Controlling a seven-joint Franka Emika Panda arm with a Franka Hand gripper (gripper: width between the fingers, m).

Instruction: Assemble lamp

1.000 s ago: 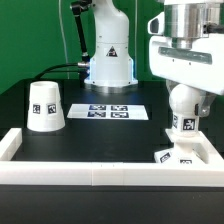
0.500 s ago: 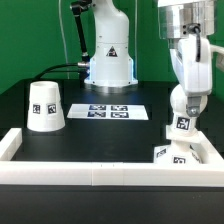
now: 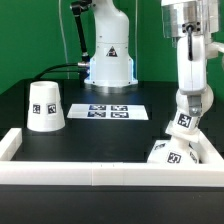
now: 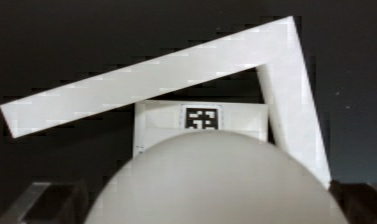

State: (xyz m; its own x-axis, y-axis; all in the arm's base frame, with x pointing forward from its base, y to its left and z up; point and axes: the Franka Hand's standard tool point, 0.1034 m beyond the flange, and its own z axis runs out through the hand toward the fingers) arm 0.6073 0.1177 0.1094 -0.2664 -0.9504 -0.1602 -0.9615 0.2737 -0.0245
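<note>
The white ball-topped bulb (image 3: 186, 116) leans to the right with its lower end on the flat square base (image 3: 170, 153). The base lies in the near corner of the rail frame at the exterior view's right. My gripper (image 3: 190, 98) comes straight down and is shut on the bulb's rounded top. In the wrist view the bulb (image 4: 211, 180) fills the space between my dark fingers (image 4: 28, 203), with the base's tag (image 4: 203, 118) beyond it. The cup-like shade (image 3: 45, 106) stands mouth down, apart, at the exterior view's left.
The white rail frame (image 3: 90, 173) runs along the near edge and encloses the base's corner; it also shows in the wrist view (image 4: 167, 80). The marker board (image 3: 112, 112) lies flat mid-table. The robot's pedestal (image 3: 108, 60) stands behind it.
My hand has turned about its vertical axis and now shows narrow, edge on. The bulb has stayed over the base. The base has shifted slightly with the turn.
</note>
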